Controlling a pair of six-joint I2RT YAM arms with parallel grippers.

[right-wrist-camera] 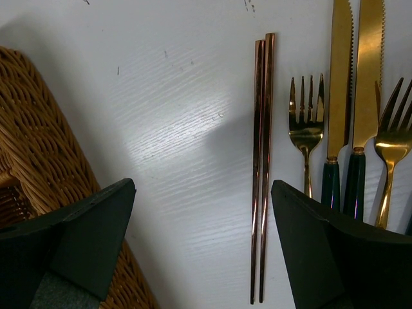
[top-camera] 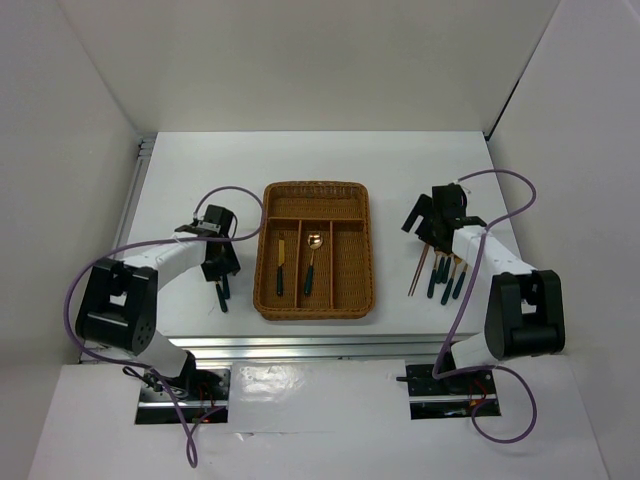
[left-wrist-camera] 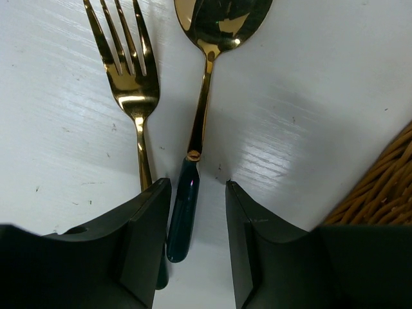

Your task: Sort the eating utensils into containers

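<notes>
Sorting just starts: knife (top-camera: 281, 268) and spoon (top-camera: 312, 262) lie in the tray (top-camera: 316, 188). Left end effector (left-wrist-camera: 198, 212) sits open around another spoon (left-wrist-camera: 203, 109) (not squeezing); right end effector (right-wrist-camera: 203, 193) hangs wide open over loose chopsticks (right-wrist-camera: 262, 167).

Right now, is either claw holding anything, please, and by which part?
Nothing is held: the left claw straddles the green spoon handle, open; the right claw hangs open over the chopsticks.

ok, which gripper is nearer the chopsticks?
Right. The right gripper is over the chopsticks, open fingers either side; the left gripper is beyond the tray, astride a spoon handle.
</notes>
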